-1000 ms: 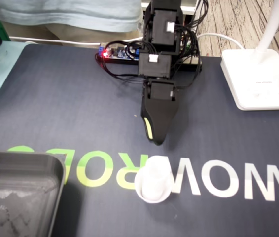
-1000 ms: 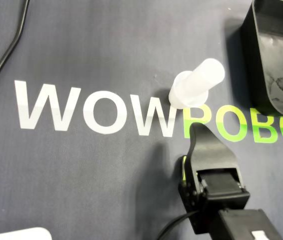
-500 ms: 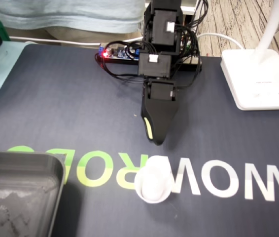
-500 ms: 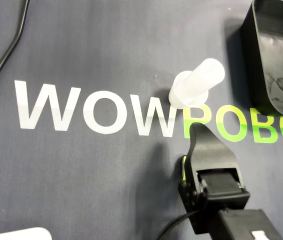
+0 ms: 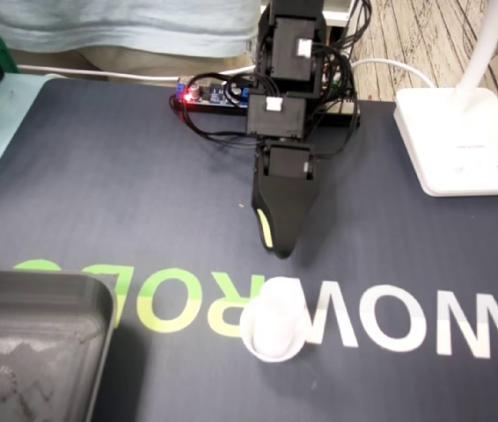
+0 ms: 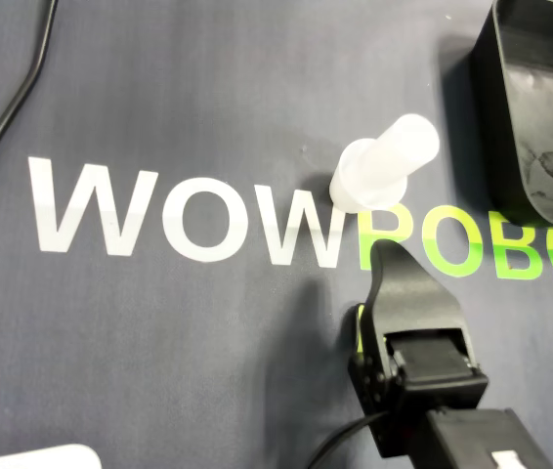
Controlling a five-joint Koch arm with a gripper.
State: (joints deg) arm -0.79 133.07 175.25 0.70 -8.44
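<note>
A small translucent white cup [image 5: 274, 327] stands upright on the dark mat, over the printed letters; the overhead view shows the cup [image 6: 384, 174] too. My black gripper [image 5: 281, 250] with its yellow-green strip hangs low over the mat just behind the cup, tip pointing toward it and apart from it. Seen from overhead, the gripper [image 6: 382, 250] ends a short gap below the cup. Its jaws are part open with nothing between them.
A black tray [image 5: 47, 286] sits at the front left in the fixed view; overhead, the tray [image 6: 487, 98] is at the top right. A white lamp base [image 5: 460, 141] stands at the right. A control board with cables [image 5: 209, 95] lies behind the arm. A black cable [image 6: 13, 107] crosses the mat.
</note>
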